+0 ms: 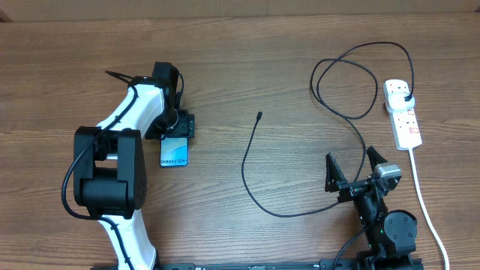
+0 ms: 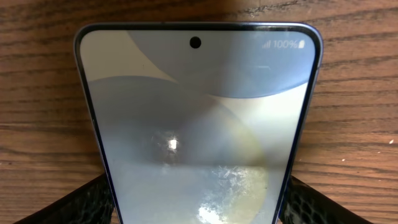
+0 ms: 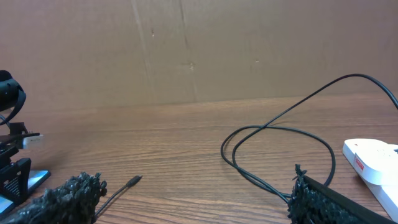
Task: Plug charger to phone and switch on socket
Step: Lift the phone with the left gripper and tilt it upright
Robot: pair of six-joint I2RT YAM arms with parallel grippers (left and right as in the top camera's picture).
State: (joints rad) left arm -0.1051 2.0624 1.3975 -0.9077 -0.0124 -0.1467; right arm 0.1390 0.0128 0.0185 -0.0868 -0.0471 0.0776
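Note:
The phone (image 1: 174, 153) lies flat on the wooden table, its blue-teal screen up. My left gripper (image 1: 177, 127) sits at its far end, and in the left wrist view its fingers (image 2: 199, 214) press both long edges of the phone (image 2: 199, 112). The charger is a thin black cable (image 1: 251, 180). Its connector tip (image 1: 259, 115) lies free mid-table, and its plug head (image 1: 406, 97) sits in the white socket strip (image 1: 403, 118) at the right. My right gripper (image 1: 349, 160) is open and empty at the front right, the cable (image 3: 280, 149) and tip (image 3: 134, 180) ahead of it.
The socket's thick white cord (image 1: 421, 195) runs down the right side past my right arm. The socket (image 3: 373, 163) shows at the right edge of the right wrist view. A brown cardboard wall (image 3: 199, 50) stands behind the table.

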